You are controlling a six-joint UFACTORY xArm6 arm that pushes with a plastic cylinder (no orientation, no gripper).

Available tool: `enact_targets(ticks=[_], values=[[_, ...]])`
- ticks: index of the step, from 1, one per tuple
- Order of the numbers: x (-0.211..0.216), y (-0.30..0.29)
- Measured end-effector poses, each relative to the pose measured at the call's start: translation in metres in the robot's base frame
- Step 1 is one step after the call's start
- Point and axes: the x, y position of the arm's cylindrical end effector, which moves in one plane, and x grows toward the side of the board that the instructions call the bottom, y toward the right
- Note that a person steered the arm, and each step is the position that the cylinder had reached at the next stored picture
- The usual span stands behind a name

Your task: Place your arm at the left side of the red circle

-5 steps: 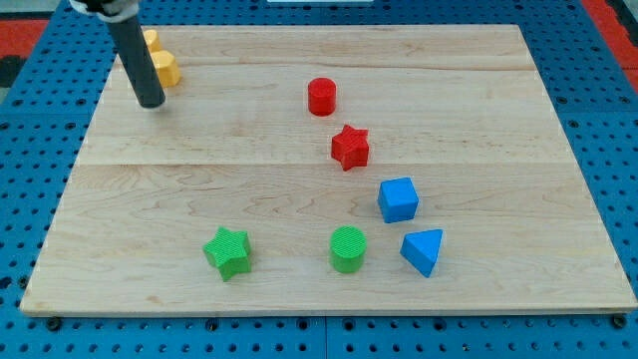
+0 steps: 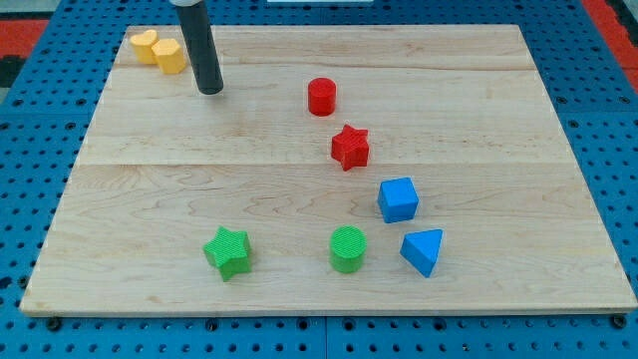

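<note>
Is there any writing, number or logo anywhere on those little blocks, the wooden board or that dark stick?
None: no text, number or logo shows anywhere.
The wooden board, the dark rod ending in my tip, the red circle, the red star and the other blocks are all plain.

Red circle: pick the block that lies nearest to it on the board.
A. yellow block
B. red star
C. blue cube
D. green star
B: the red star sits just below and slightly to the view's right of the red circle, far closer than any other block.
</note>
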Motion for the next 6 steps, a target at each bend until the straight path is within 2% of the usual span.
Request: enact_targets(ticks=[4, 6], values=[[0.001, 0.002], [0.013, 0.029]])
